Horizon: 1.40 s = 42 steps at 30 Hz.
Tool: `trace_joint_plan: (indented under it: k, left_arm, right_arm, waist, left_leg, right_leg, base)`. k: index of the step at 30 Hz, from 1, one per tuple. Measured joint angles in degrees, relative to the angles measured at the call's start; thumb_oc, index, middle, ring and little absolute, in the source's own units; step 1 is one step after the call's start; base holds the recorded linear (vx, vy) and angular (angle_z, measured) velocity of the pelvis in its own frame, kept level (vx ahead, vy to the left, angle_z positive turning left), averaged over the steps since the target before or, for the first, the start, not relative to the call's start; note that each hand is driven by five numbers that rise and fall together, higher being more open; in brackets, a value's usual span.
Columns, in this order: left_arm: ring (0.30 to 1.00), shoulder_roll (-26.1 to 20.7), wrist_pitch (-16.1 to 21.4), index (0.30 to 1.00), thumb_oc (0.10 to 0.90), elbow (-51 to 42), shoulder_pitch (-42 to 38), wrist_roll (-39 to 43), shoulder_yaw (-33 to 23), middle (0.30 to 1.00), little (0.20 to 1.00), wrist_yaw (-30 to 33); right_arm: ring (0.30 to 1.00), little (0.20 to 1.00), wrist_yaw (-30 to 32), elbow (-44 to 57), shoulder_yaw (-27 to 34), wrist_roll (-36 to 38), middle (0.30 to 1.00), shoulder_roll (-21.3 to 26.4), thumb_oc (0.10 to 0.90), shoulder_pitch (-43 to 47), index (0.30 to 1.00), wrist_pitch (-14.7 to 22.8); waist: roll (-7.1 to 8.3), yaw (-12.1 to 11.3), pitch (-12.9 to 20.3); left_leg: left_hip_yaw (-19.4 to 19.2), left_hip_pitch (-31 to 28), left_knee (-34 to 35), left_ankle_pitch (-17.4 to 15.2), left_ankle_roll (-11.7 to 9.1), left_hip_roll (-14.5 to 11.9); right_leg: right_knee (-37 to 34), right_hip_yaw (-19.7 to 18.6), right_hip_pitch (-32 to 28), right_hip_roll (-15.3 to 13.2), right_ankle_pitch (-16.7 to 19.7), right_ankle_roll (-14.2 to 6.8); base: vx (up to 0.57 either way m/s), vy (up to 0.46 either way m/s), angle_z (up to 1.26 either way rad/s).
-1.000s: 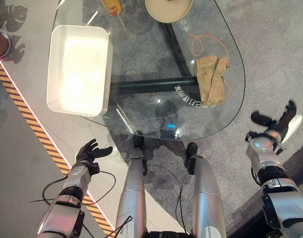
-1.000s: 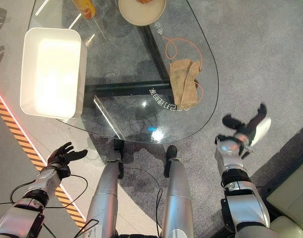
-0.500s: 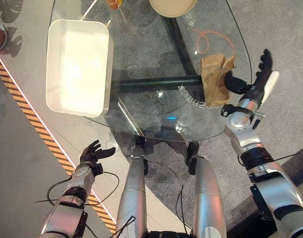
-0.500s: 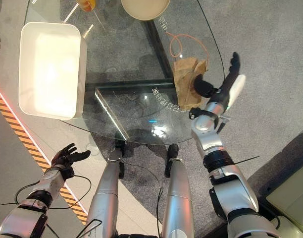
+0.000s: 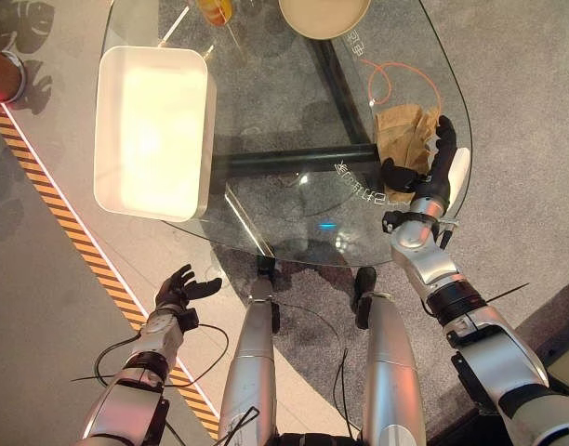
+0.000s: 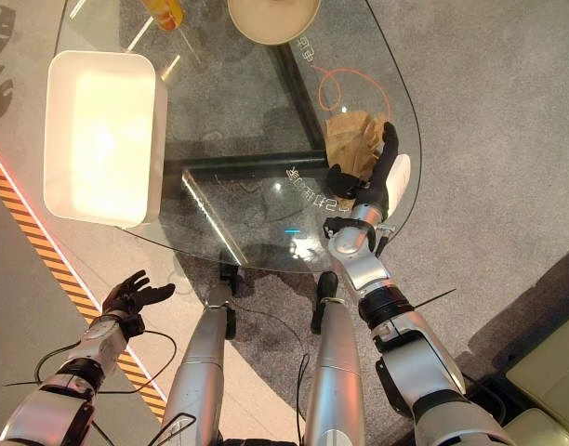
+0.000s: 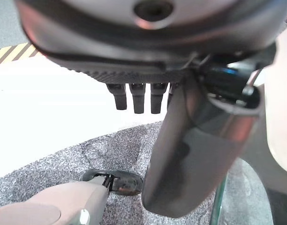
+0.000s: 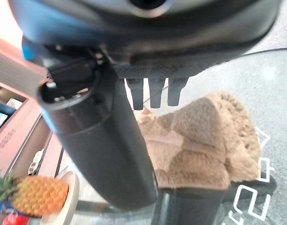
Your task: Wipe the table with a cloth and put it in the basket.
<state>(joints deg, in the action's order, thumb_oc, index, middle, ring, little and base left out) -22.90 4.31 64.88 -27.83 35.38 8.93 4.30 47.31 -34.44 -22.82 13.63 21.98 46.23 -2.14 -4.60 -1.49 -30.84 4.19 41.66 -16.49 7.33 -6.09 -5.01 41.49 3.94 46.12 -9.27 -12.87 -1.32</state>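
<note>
Overhead, the right hand (image 5: 431,172) hung above the crumpled tan cloth (image 5: 401,139) at the right edge of the glass table (image 5: 275,111), fingers straight and relaxed, thumb spread apart, nothing pinched. An orange cord (image 5: 389,82) looped on the glass just beyond the cloth. A white basket (image 5: 152,130) stood on the table's left side, well apart from the cloth. A round beige dish (image 5: 324,14) and a bottle with something orange (image 5: 213,11) stood at the far edge. Low at the left, the left hand (image 5: 180,290) hung over the floor, fingers loosely spread, near a yellow-and-black striped line (image 5: 71,237).
</note>
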Motion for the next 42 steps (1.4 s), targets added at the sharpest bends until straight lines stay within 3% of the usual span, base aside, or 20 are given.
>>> trace_joint_plan:
  k: [15, 29, 42]
  left_arm:
    - [0.900, 2.3, 1.3, 0.900, 0.800, 0.0, 0.8, 0.0, 1.7, 0.900, 0.900, 0.3]
    - [0.900, 2.3, 1.3, 0.900, 0.800, 0.4, 0.8, 0.0, 2.3, 0.900, 0.900, 0.4]
    - [0.900, 2.5, 1.2, 0.900, 0.800, 0.4, 0.8, 0.0, 3.9, 0.900, 0.900, 0.4]
  right_arm:
    - [0.900, 0.900, 3.3, -0.1, -1.5, -2.4, 0.900, 0.1, 0.800, -1.5, 0.900, -6.0]
    - [0.900, 0.900, 4.1, -3.1, -2.1, -2.5, 0.900, 0.1, 0.800, -1.2, 0.900, -6.1]
    - [0.900, 0.900, 2.8, -8.0, -5.2, -3.5, 0.900, 0.2, 0.800, 3.4, 0.900, -9.4]
  waist:
    - [-0.64, 0.1, 0.0]
    - [-1.50, 0.0, 0.0]
    - [-3.11, -1.4, 0.1]
  left_leg:
    - [-0.4, -0.8, 0.5, 0.2, 0.1, 0.0]
    - [-0.7, -1.3, 0.7, 0.2, 0.1, 0.0]
    - [-0.7, -2.9, 0.8, 0.4, 0.1, 0.0]
  right_leg:
    - [0.3, -0.3, -0.2, 0.0, 0.0, 0.0]
    - [0.3, -0.7, -0.5, 0.0, 0.0, 0.0]
    - [0.7, -0.6, -1.8, -0.1, -0.1, 0.1]
  base:
    - [0.00, 0.000, 0.00]
    - [0.00, 0.000, 0.00]
    - [0.00, 0.005, 0.00]
